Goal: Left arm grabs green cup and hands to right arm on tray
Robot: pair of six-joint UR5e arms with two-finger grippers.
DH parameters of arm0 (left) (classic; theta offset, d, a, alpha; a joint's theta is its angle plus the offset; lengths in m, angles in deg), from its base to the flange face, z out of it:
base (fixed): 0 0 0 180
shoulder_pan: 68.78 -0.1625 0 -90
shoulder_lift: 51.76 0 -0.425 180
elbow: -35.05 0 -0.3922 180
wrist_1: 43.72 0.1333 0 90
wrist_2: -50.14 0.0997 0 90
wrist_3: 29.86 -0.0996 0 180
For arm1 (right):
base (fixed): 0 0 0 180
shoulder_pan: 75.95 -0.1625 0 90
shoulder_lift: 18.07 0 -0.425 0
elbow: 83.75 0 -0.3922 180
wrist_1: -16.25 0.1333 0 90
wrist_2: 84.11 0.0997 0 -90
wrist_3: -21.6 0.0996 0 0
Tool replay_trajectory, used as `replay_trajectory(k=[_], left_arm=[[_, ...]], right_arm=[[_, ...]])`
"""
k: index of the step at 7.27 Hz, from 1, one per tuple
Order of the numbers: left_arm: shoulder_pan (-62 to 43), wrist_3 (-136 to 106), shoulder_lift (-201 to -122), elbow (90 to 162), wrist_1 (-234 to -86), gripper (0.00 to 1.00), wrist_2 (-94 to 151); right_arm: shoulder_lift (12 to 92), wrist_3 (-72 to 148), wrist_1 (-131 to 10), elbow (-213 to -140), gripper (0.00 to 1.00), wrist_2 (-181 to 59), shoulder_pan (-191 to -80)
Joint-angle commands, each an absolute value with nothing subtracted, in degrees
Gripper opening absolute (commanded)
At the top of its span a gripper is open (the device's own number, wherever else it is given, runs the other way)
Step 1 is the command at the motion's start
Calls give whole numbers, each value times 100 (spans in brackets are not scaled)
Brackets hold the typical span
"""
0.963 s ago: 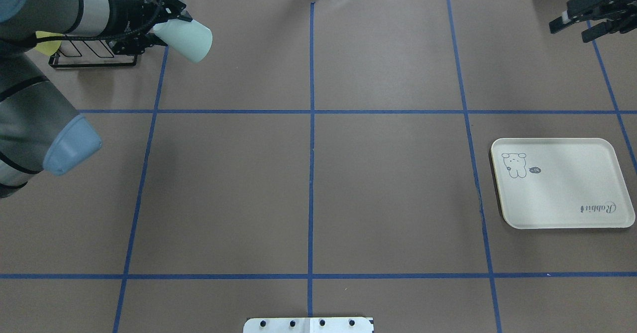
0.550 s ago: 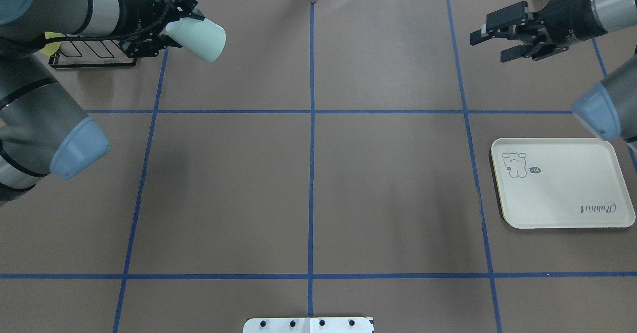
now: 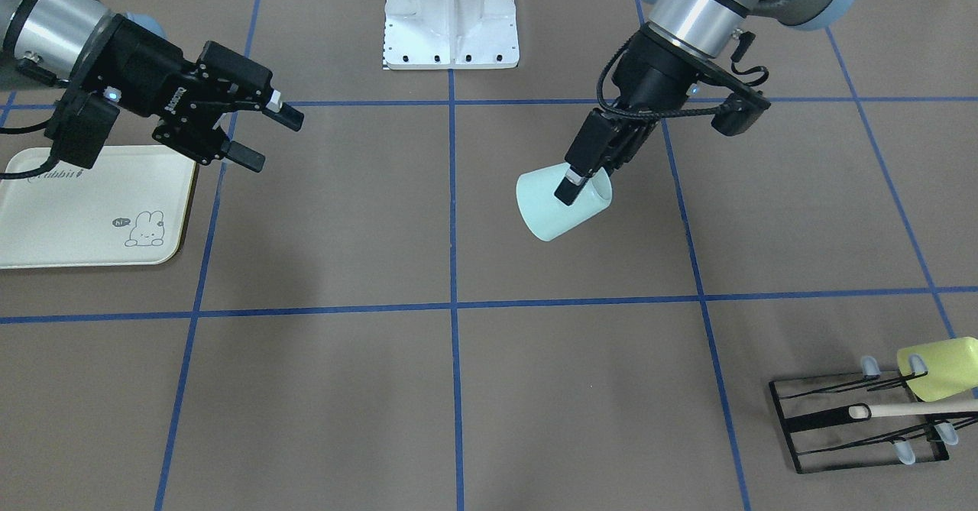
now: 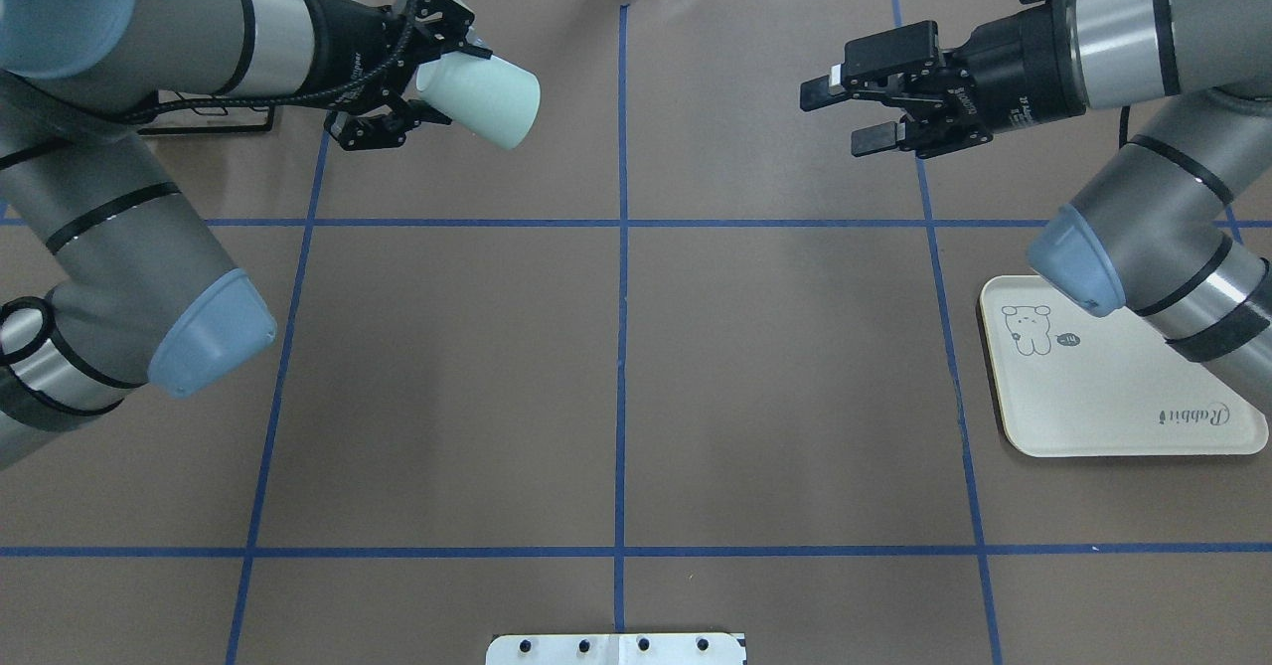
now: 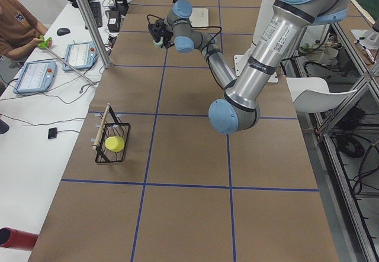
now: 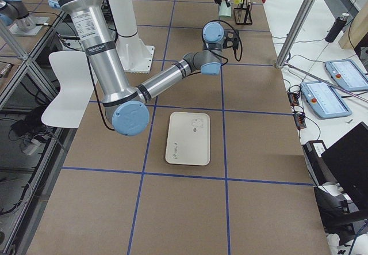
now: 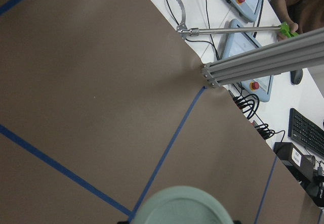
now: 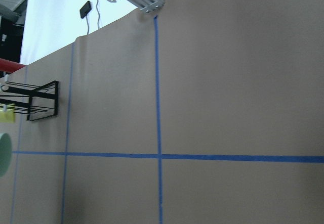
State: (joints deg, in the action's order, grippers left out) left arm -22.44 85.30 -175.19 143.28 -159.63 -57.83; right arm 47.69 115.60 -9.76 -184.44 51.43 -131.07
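My left gripper [image 4: 437, 88] is shut on the pale mint-green cup [image 4: 482, 100] and holds it tilted above the table's far left half. In the front view the cup [image 3: 554, 209] hangs under the left gripper [image 3: 581, 179], with the fingers gripping its outside. The cup's base fills the bottom of the left wrist view [image 7: 182, 208]. My right gripper [image 4: 837, 120] is open and empty, pointing toward the cup across the centre line, well apart from it; it also shows in the front view [image 3: 275, 143]. The cream tray [image 4: 1123, 402] lies empty at the right.
A black wire rack [image 3: 863, 419] at the far left corner holds a yellow-green cup [image 3: 940, 366] and a wooden stick. The white mount plate [image 3: 451, 14] sits at the robot's edge. My right arm's elbow [image 4: 1078, 262] hangs over the tray's corner.
My left gripper has carried the green cup to the right, toward the centre line. My right arm has swung in from the far right toward the centre, jaws still open.
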Motion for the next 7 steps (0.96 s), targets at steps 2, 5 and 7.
replay_trajectory(k=[2, 5, 7], left_arm=[[-2545, 9598, -17832, 14797, -15939, 12, -5910], [-2449, 10869, -17841, 15246, -16035, 10, -6508], [-2291, 11776, -17876, 15449, -16044, 9, -6526]], right_arm=[[4556, 13755, 932, -18544, 100, 4066, -12493], [4565, 14725, 2218, -18544, 100, 3352, -12184], [4600, 14790, 2738, -18544, 100, 2929, -11947]])
